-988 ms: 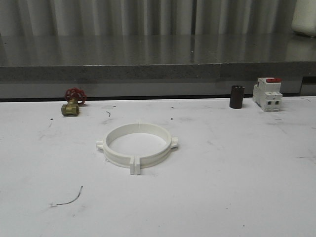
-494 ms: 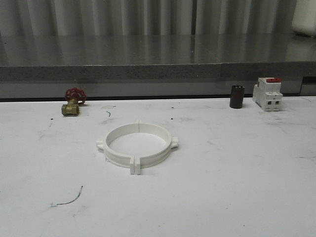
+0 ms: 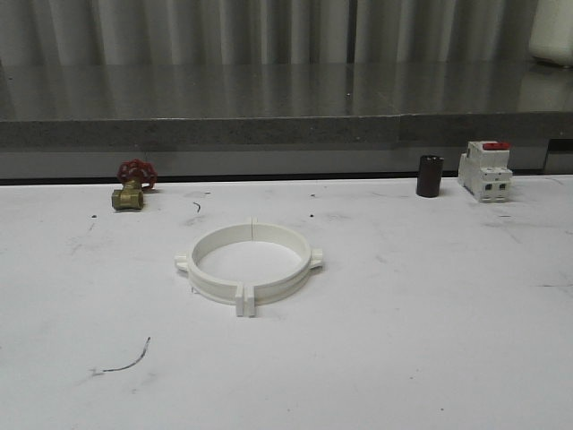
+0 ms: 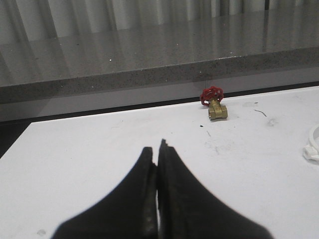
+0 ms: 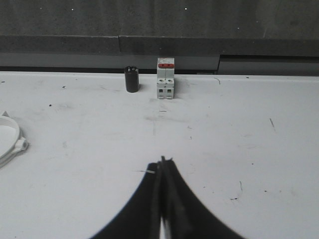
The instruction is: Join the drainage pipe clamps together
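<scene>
The two white drainage pipe clamps lie flat in the middle of the white table, joined into one full ring with paired tabs at front and back and a lug on each side. An edge of that ring, with a lug, shows in the left wrist view and in the right wrist view. My left gripper is shut with nothing in it, over bare table well away from the ring. My right gripper is also shut and holds nothing, likewise apart from the ring.
A brass valve with a red handwheel sits at the back left. A dark cylinder and a white boxy switch with a red top stand at the back right. A grey ledge runs behind the table. A thin dark scuff marks the table front left.
</scene>
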`<state>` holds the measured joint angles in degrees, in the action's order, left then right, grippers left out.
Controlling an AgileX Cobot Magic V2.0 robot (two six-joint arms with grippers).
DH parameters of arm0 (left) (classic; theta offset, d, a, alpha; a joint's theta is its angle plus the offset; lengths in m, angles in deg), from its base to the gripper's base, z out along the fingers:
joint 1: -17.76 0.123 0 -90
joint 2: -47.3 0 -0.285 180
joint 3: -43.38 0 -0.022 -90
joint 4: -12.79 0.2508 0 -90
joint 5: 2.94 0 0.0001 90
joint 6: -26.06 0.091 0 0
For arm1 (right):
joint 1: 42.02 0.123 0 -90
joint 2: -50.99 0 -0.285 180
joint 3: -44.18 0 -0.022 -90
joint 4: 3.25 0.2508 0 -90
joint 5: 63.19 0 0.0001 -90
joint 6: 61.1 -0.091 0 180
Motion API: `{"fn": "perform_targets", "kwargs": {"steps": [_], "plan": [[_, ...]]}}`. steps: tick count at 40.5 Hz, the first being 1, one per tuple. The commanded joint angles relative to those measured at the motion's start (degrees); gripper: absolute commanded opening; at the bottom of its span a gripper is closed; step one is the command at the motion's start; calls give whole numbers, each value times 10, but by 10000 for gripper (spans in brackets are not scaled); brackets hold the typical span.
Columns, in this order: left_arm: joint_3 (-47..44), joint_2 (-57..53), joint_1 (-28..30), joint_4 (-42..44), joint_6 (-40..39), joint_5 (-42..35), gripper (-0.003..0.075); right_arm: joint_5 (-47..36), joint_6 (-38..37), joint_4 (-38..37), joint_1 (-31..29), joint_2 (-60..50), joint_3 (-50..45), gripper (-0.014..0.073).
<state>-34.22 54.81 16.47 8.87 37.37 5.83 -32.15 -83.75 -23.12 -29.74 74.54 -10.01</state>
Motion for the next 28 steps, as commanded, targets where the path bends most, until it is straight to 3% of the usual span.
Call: {"fn": "perform_targets", "kwargs": {"steps": [1, 13, 20, 28], "plan": [[-1, -11, 1, -6, 2, -42, -20, -69, 17, -12, -11, -5, -9, -62], [-1, -11, 1, -6, 2, -42, -20, -216, 205, 163, -107, -98, -182, -62], [-1, -11, 1, -6, 2, -42, -20, -231, 214, 213, -124, -160, -246, -62], [-1, -11, 1, -6, 2, -42, -20, -215, 214, 213, -124, -173, -245, -62]]}}
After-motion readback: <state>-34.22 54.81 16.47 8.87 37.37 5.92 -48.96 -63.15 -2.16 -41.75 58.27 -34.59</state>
